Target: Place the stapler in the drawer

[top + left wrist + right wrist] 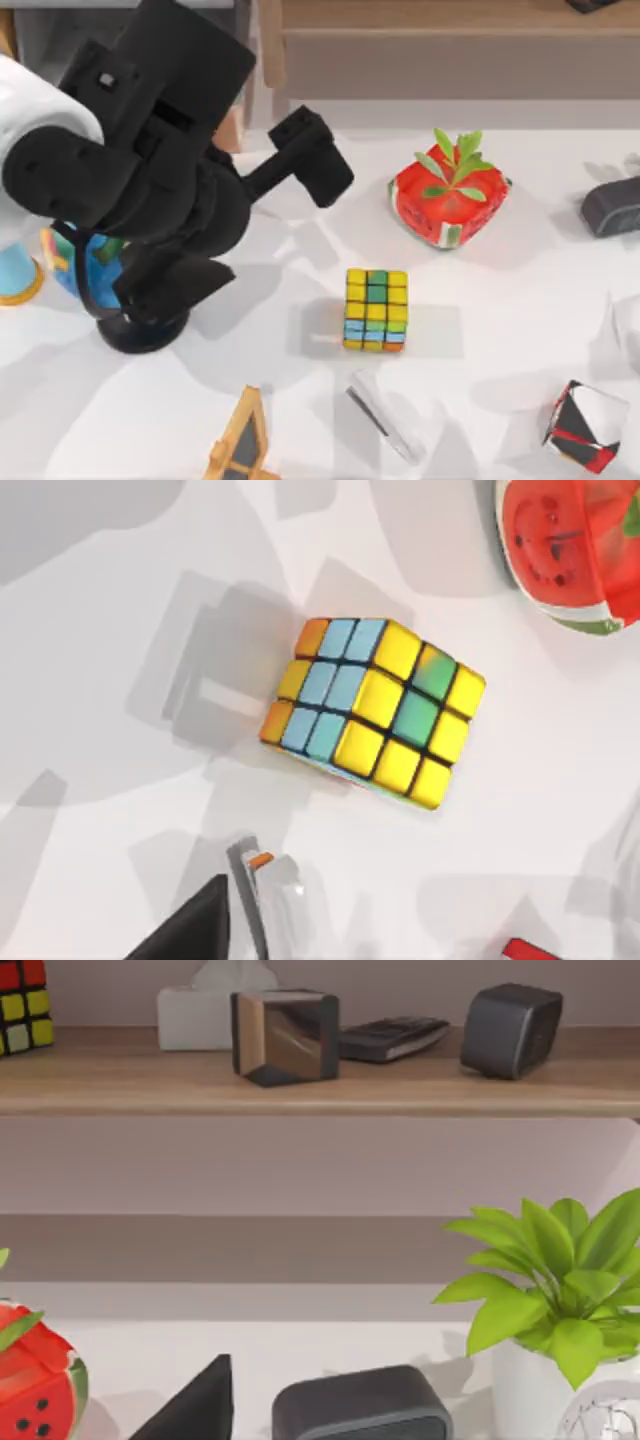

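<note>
The stapler, a slim light-grey bar with a dark strip, lies flat near the table's front edge, just below the puzzle cube. In the left wrist view the stapler lies close to a dark part of my left gripper, with the cube beyond it. My left gripper hangs above the table, up and left of the cube and well away from the stapler. The drawer sits at the back left, mostly hidden under my left arm. My right arm is parked at the right.
A watermelon-patterned box topped with leaves stands right of the gripper. A dark grey rounded object and a red-black-white cube sit at the right. A globe is under the left arm. A brown shelf runs along the back, near a potted plant.
</note>
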Tool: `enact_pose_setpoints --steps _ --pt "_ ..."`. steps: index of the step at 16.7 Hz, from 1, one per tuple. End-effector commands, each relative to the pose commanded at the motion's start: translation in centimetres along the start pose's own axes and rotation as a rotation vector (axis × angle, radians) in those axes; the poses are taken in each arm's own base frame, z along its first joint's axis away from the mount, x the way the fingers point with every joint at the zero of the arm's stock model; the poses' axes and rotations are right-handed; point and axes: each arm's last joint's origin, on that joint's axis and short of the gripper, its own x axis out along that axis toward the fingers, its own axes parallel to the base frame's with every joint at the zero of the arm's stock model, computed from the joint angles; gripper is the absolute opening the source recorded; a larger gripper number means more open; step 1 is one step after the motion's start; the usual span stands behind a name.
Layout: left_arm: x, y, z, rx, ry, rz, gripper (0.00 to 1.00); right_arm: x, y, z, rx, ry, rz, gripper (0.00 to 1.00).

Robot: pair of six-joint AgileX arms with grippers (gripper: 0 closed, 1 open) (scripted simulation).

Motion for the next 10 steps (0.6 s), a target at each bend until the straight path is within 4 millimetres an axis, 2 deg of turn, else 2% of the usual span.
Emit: enact_pose_setpoints --steps 3,5,8,10 --pt "5.0 -3.7 -2.4 -0.101 0.113 0.186 1.0 0.0 0.0 0.0 0.0 0.0 0.0 1.0" --pt "8.3 -5.2 -4.5 -0.15 0.151 0.314 1.0 0.0 0.0 0.0 0.0 0.0 0.0 1.0" --pt "12.4 -5.8 -7.4 -0.198 0.165 0.484 1.0 0.0 0.0 0.0 0.0 0.0 0.0 1.0" --pt "14.0 -5.7 -8.7 -0.215 0.161 0.56 1.0 0.0 0.0 0.0 0.0 0.0 0.0 1.0"
